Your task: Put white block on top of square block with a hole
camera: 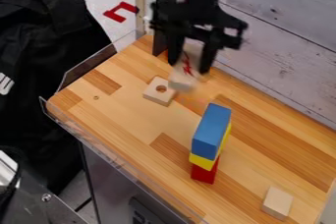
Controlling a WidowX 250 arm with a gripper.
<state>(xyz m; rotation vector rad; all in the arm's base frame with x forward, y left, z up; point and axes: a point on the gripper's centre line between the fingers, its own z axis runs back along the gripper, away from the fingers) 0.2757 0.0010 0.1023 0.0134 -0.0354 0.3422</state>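
My gripper [189,64], at twelve o'clock, is open just block-wide, pinching the white block [183,78] so it won't drop. I hold it up, likely to clear the square block with a hole [154,95], near its eight o'clock.

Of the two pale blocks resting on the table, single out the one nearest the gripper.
The square block with a round hole, close by the gripper. The other, a plain block, lies beyond the coloured stack.
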